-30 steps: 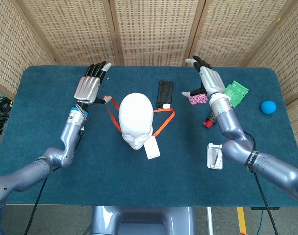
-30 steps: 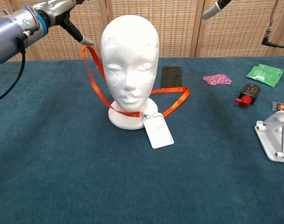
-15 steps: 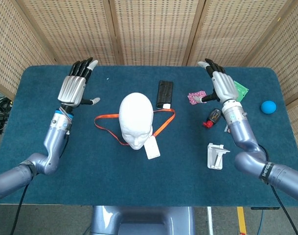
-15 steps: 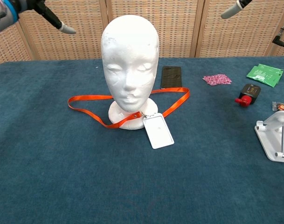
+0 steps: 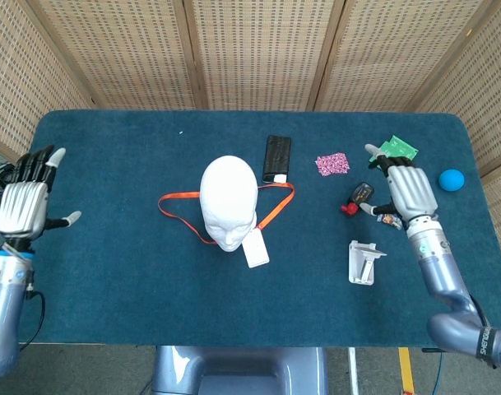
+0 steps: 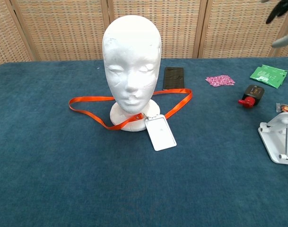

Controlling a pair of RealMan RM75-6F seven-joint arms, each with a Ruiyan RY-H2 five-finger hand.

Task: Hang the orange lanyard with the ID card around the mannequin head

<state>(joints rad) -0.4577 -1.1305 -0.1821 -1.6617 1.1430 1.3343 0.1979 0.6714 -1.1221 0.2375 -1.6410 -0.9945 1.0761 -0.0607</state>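
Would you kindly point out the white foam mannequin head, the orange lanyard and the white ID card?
white foam mannequin head (image 6: 132, 66), chest view, on the face.
orange lanyard (image 6: 87, 99), chest view, on the strap's left loop.
white ID card (image 6: 161, 133), chest view, card centre.

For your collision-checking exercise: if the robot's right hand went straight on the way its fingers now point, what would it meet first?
Probably the woven screen behind the table: the right hand points up-left toward the table's far edge, well above the green packet.

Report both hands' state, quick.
Left hand: open, fingers spread, holding nothing.
Right hand: open, holding nothing, above the table's right side.
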